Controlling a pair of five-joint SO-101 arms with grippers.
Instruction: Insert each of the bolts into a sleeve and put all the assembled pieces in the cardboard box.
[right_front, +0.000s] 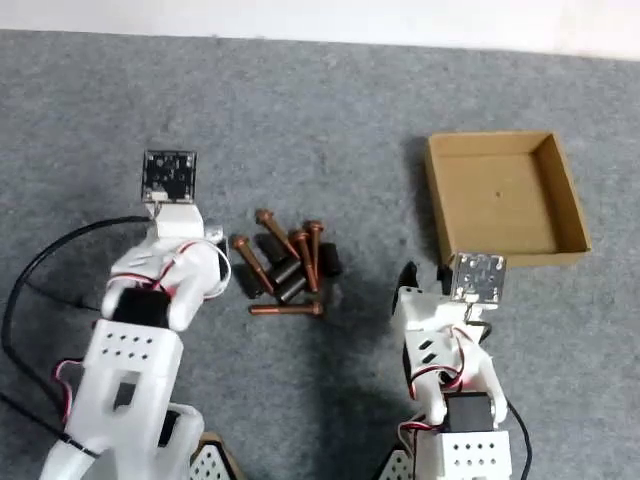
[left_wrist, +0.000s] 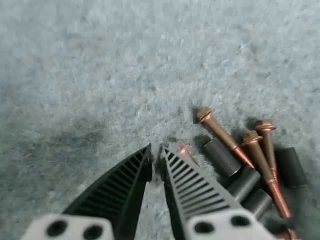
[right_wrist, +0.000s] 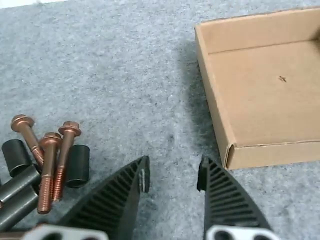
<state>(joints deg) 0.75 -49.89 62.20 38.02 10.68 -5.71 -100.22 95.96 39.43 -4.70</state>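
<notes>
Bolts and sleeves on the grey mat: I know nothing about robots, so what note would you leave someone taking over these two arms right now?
Left claw: all but shut, empty, tips at the edge of the pile.
Right claw: open, empty, between the pile and the cardboard box.
Copper bolts and black sleeves lie jumbled together on the mat; none looks assembled.
Done: nothing; the box is empty.
Left: sleeve every bolt, then box them all.
</notes>
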